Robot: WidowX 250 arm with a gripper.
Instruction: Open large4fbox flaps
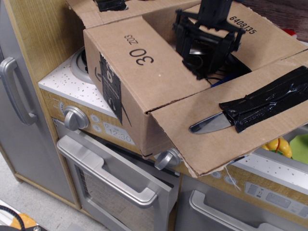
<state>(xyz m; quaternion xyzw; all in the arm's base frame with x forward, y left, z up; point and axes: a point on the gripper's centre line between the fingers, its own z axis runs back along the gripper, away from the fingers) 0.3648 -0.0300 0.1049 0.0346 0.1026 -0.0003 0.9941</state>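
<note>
The large4fbox [144, 91] sits on a toy stove top [62, 79], so its top lies within the arm's reach. One of its flaps [231, 120] lies inward, leaving the mouth partly covered; the near one carries a knife [210, 123] pinned under black tape [269, 98]. The gripper [204, 45] hangs over the opening; it is open.

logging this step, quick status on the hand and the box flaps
Hand over the box opening, open. large4fbox on the toy stove, "30 ZO3" flap not folded out. Knife taped to near flap.
</note>
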